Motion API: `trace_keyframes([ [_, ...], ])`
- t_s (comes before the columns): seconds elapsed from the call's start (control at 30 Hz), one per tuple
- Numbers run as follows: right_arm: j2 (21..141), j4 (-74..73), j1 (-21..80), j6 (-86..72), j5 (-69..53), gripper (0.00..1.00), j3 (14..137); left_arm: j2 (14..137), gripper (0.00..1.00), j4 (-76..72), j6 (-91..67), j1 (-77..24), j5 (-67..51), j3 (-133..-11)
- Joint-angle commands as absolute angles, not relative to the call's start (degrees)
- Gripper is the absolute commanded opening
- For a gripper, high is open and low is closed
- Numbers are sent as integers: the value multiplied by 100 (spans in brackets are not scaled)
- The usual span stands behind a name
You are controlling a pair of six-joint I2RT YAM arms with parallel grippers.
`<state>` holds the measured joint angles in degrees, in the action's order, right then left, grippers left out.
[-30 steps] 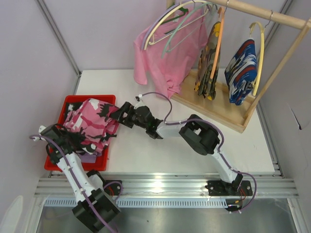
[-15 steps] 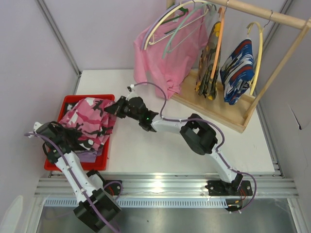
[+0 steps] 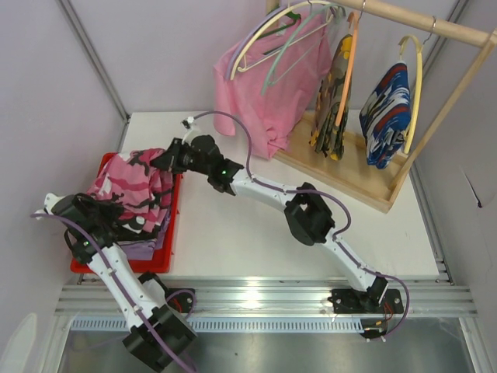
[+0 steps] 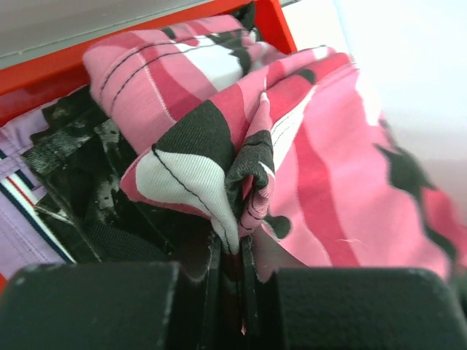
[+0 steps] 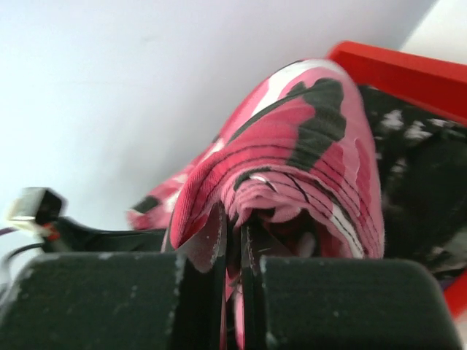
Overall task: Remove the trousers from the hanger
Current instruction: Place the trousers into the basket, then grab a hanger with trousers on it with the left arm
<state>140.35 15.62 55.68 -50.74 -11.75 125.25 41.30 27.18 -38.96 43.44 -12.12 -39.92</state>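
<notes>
Pink-and-black camouflage trousers (image 3: 130, 186) lie bunched over the red tray (image 3: 172, 227) at the left. My left gripper (image 3: 109, 221) is shut on a fold of them at their near edge; the wrist view shows the fabric (image 4: 292, 146) pinched between the jaws. My right gripper (image 3: 165, 161) is shut on their far right corner, and its wrist view shows the pink cloth (image 5: 292, 160) clamped. Yellow-olive camouflage trousers (image 3: 332, 101) hang on an orange hanger (image 3: 349, 66). Blue, white and red trousers (image 3: 385, 113) hang on a yellow hanger (image 3: 417, 85).
A wooden rack (image 3: 349, 175) stands at the back right, its rail (image 3: 435, 27) carrying the hangers. A plain pink T-shirt (image 3: 264, 85) hangs at its left end. Other dark and striped garments (image 4: 44, 189) lie in the tray under the pink trousers. Walls close in on both sides.
My right gripper has moved left and back to the tray's far corner and shut on the pink trousers. The trousers have bunched up toward the left. The left arm shifted slightly left.
</notes>
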Motion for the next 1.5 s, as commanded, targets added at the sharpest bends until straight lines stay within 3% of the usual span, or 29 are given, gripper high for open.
trace_keyframes([
  [0.0,14430,1389,5537,-4677,-1555,0,13121,4008,0,2232,-3876,4421,-1143,-4034],
  [0.27,14801,1240,5441,-4676,-1723,1,13192,4052,0,2110,-3841,4421,-1063,-3832],
  [0.33,14766,1082,5405,-4615,-1801,10,13192,4060,0,2101,-3823,4430,-1142,-3779],
  [0.43,14643,662,5274,-4553,-1872,44,13254,4061,0,2188,-3919,4421,-1187,-3631],
  [0.47,14582,503,5195,-4518,-1881,49,13297,4069,0,2284,-3955,4430,-1213,-3578],
  [0.57,14284,-43,5098,-4395,-1960,64,13272,4034,15,2434,-4095,4430,-1301,-3463],
  [0.6,14204,-279,5037,-4290,-1986,68,13289,3999,33,2574,-4131,4430,-1379,-3472],
  [0.67,13967,-746,4984,-4193,-2004,75,13272,3938,55,2759,-4236,4430,-1450,-3498],
  [0.7,13870,-886,4931,-4053,-2013,76,13245,3920,71,2951,-4236,4430,-1520,-3611],
  [0.77,13625,-1273,4887,-3921,-2048,77,13184,3832,87,3277,-4193,4430,-1486,-3735],
  [0.8,13545,-1405,4861,-3763,-2048,78,13123,3797,99,3444,-4149,4421,-1424,-4005],
  [0.97,12930,-2135,4764,-3235,-1785,81,12701,3595,100,4701,-4060,4430,-616,-4893],
  [1.17,11805,-1917,4764,-2848,-1600,81,11665,3875,100,5123,-4052,4430,-571,-6353],
  [1.23,11533,-1803,4764,-2751,-1547,81,11453,3946,99,4862,-3886,4430,-824,-6599],
  [1.37,10655,-1679,4764,-2540,-1302,82,10917,4209,91,3054,-3971,4115,-2967,-5866],
  [1.47,10032,-1810,4720,-2295,-855,82,10557,4455,90,2312,-3912,3056,-2640,-5581],
])
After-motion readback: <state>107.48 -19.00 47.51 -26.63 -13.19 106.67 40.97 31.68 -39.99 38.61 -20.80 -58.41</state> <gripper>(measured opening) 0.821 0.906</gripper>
